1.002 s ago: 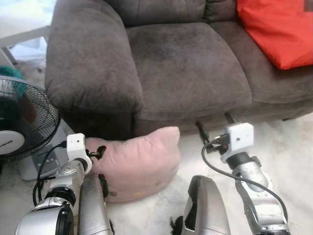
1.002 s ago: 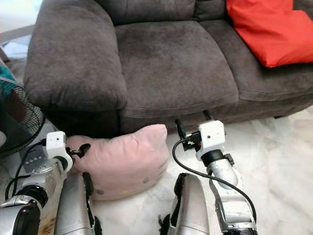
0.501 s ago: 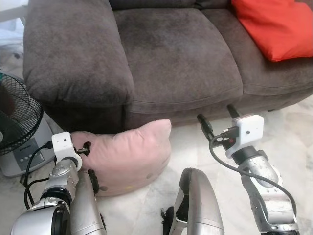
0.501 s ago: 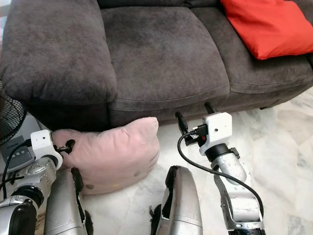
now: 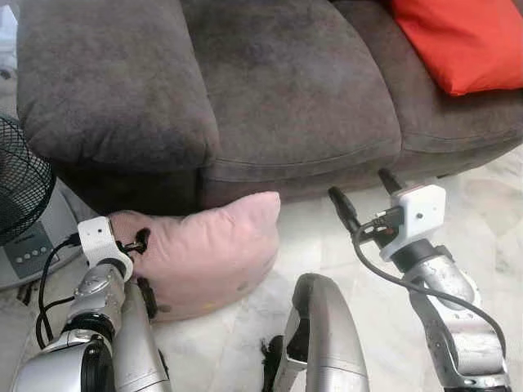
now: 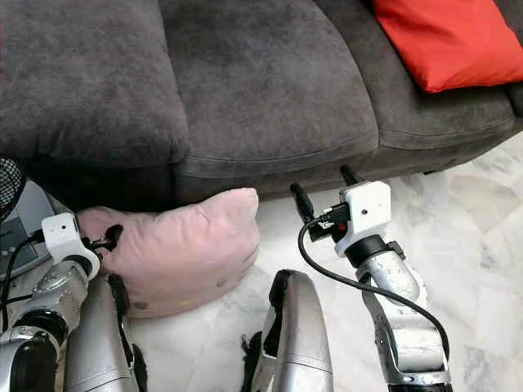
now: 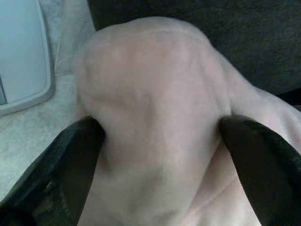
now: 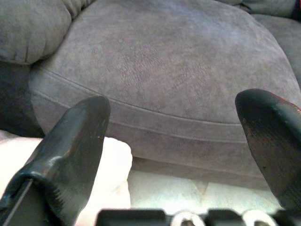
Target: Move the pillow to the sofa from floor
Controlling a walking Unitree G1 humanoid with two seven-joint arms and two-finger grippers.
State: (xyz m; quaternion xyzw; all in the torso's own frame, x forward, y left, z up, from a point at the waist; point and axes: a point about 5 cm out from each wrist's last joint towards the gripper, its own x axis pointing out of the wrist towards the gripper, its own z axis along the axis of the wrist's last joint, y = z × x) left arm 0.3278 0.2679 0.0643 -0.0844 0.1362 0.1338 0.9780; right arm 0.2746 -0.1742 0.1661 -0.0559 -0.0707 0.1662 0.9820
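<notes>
From the left eye view: a pink pillow (image 5: 208,249) on the pale floor (image 5: 343,245), pressed against the base of the grey sofa (image 5: 286,90), just ahead of the left tool (image 5: 140,242). Left tool at the pillow's near end, fingers half buried in the fabric, so the grip hard to judge here. Right tool (image 5: 364,192) raised off the floor, spread wide and holding nothing, well to the right of the pillow and just short of the sofa's front edge. Beyond the right tool, an orange cushion (image 5: 458,41) on the far seat. Off to the outer side of the left tool, a black fan grille (image 5: 20,184) over a grey base (image 5: 37,245).

From the right eye view: same layout, with the right tool (image 6: 323,186) seen apart from the pillow (image 6: 184,249), bare floor between them.

From the left wrist view: what the head views hide, namely both black fingers (image 7: 75,155) pinching a bulge of the pillow (image 7: 155,108), fabric bunched between them; dark sofa base just behind, the grey base at the edge.

From the right wrist view: fingers (image 8: 70,150) far apart, the sofa seat (image 8: 169,75) straight ahead between them, a corner of the pillow (image 8: 113,165) beside one finger.
</notes>
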